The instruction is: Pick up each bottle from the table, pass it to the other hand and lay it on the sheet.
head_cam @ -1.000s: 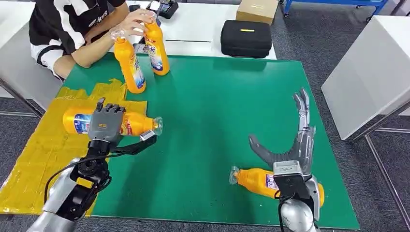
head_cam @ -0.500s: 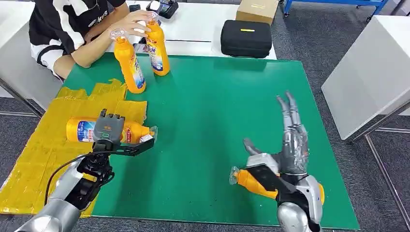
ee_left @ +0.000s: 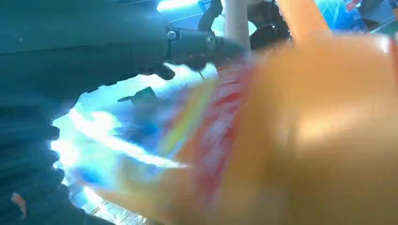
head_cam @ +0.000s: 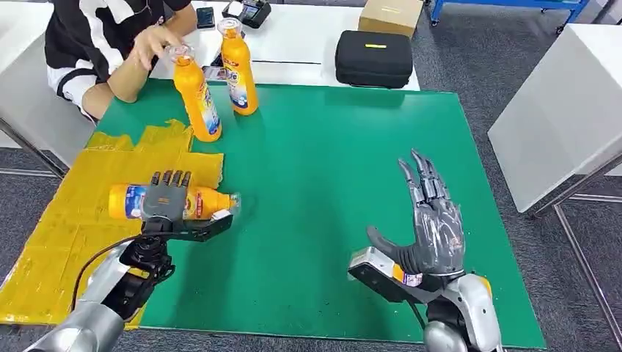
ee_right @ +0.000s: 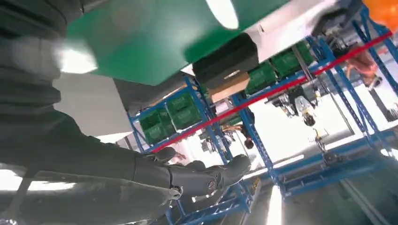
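Bottles first, from the left: the lying orange bottle (head_cam: 176, 202) under the left hand (head_cam: 166, 199) has sunk lower over the last second and now rests at the yellow sheet's (head_cam: 66, 220) inner edge, its clear cap poking out over the green mat (head_cam: 330, 161); the fingers have straightened out over its labelled middle, letting it go; the left wrist view gives just an orange blur with a red and blue label (ee_left: 202, 140). Behind, two upright bottles (head_cam: 196, 94) stand near a seated person, whose hand has come off their caps. Further right, the right hand (head_cam: 433, 235) has swung down over a second lying bottle (head_cam: 402, 276), fingers spread, grasping nothing; that pickup seems next.
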